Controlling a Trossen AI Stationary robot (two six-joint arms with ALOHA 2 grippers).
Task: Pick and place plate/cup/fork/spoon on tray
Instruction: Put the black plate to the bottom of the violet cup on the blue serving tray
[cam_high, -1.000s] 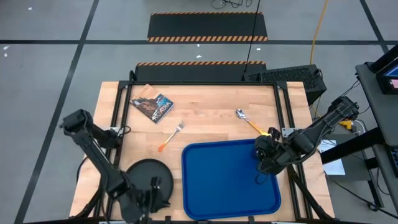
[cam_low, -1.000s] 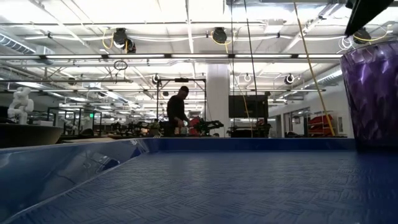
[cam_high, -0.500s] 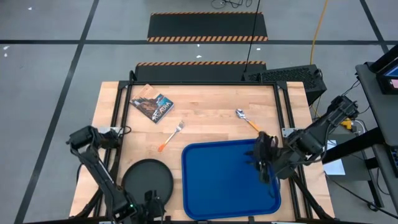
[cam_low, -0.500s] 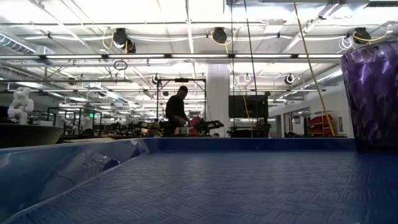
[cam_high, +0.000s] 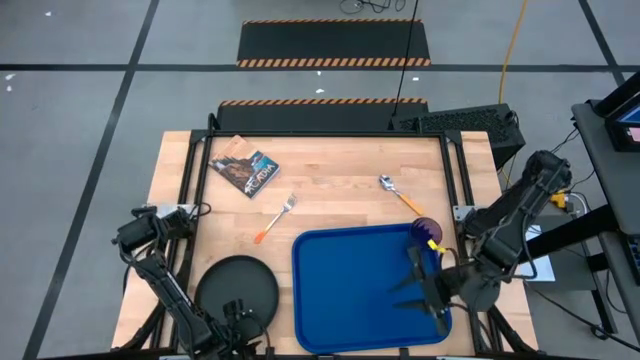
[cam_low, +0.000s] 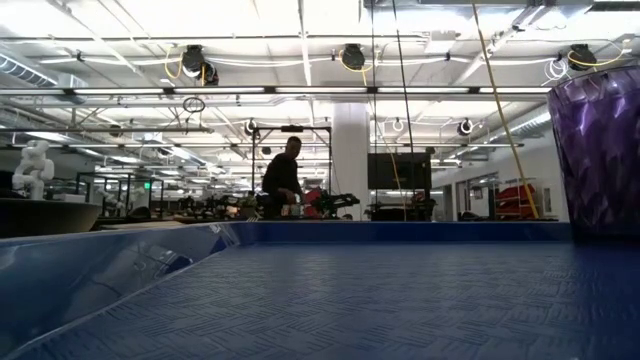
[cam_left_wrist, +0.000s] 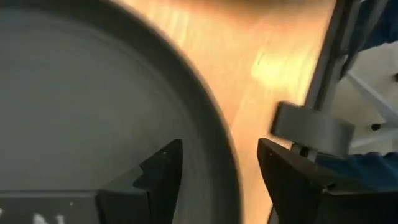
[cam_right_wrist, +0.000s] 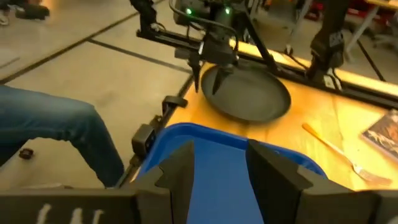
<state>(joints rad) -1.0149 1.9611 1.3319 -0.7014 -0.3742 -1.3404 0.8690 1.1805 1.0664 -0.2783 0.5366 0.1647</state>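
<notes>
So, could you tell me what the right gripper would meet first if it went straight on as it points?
Likely the tray floor just ahead of the open right gripper; if it cleared the rim, the plate lies next.

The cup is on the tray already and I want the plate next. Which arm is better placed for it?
Left. The left gripper is open astride the plate rim; the right gripper is open over the tray, away from the plate.

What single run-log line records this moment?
left hand: open astride round black plate's rim | right hand: open over big blue plastic tray | purple translucent cup: on tray, released
</notes>
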